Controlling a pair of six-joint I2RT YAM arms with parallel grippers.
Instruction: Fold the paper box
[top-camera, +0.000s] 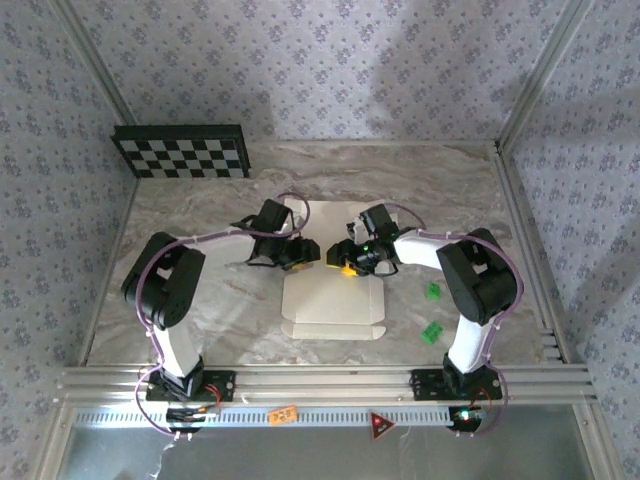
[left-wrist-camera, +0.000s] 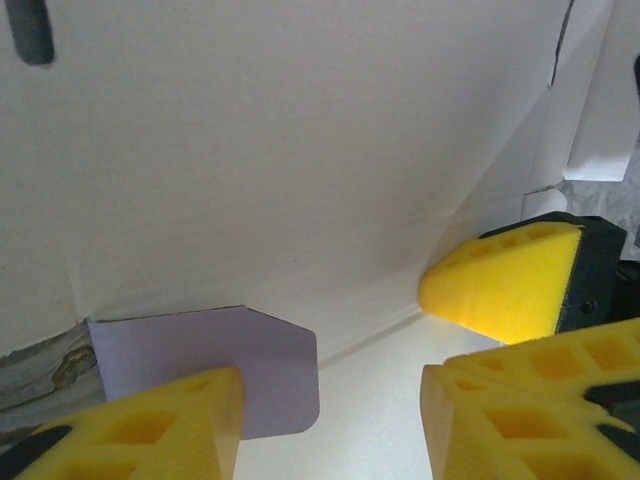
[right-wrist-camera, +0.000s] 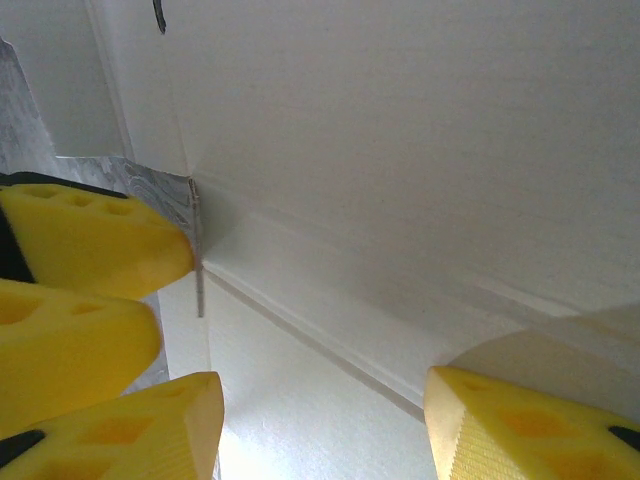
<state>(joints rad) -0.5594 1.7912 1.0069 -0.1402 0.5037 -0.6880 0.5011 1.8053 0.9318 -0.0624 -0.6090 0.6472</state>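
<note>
Two half-open claws, the left gripper (left-wrist-camera: 330, 430) and right gripper (right-wrist-camera: 325, 430), meet over the paper box (top-camera: 330, 300) at the table's (top-camera: 230, 320) centre, neither clamping anything. Thin, light card, it should crease readily yet slide; pinch flap edges beside the fold. Green blocks (top-camera: 431, 332) lie right, checkerboard (top-camera: 180, 152) far left, neither obstructing.

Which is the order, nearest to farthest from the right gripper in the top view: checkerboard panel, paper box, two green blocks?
1. paper box, under the right gripper.
2. rear green block, on the table to its right.
3. front green block, right, closer to the arm bases.
4. checkerboard panel, far-left corner.
</note>
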